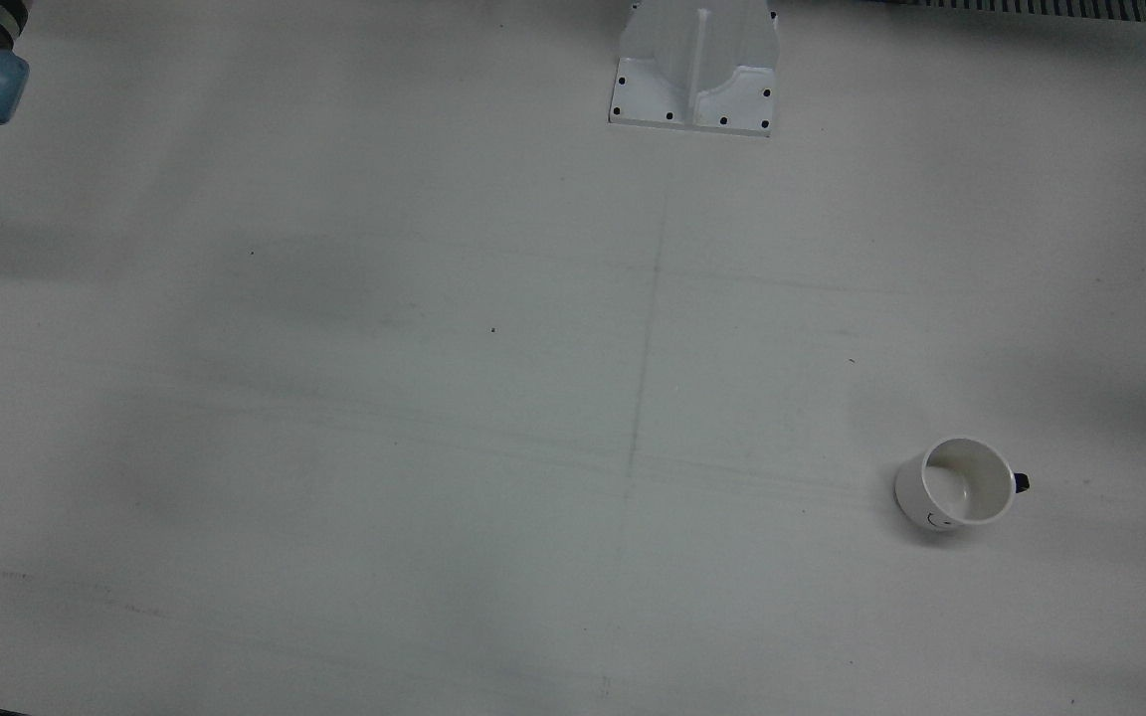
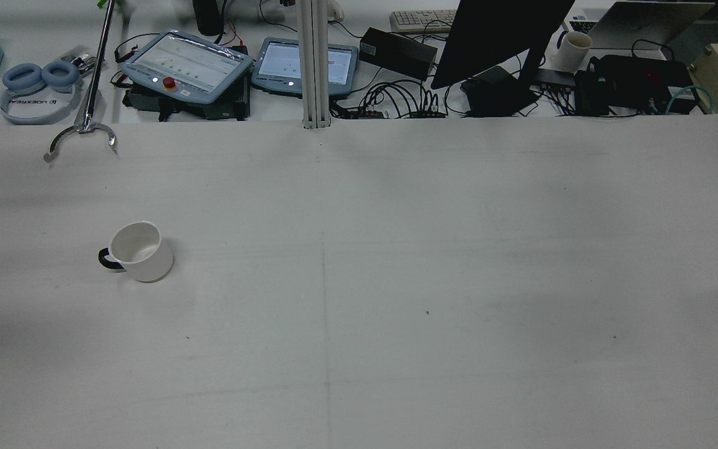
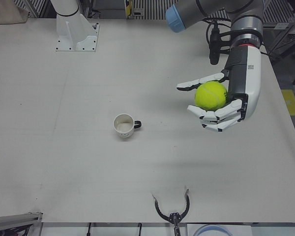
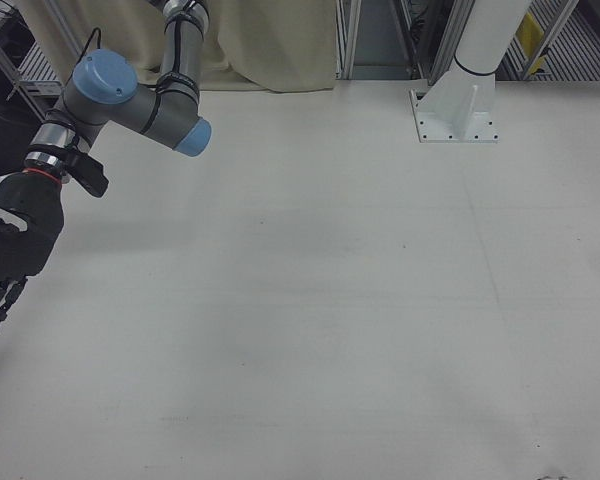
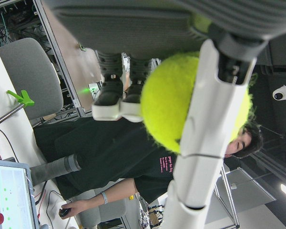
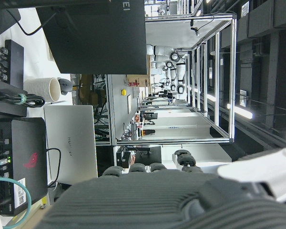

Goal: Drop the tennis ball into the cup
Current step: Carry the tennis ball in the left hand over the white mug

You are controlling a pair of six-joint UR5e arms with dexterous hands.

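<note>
The left arm, grey with a blue joint cap, enters the left-front view from about one o'clock and bends down into a white-shelled forearm. Its white many-fingered left hand (image 3: pixel 217 102) hangs above the table with the palm turned sideways, toward nine o'clock. The fingers (image 3: pixel 217 118) curl up from below and the thumb reaches over the top, so the hand is closed around a yellow-green felt tennis ball (image 3: pixel 211 95). In the left hand view, a white finger (image 5: pixel 207 143) crosses the ball's face.

The right arm, grey with blue caps, descends from eleven o'clock in the right-front view. Its dark right hand (image 4: pixel 8 250) hangs at nine o'clock, fingers straight, pointing level, holding nothing.
</note>
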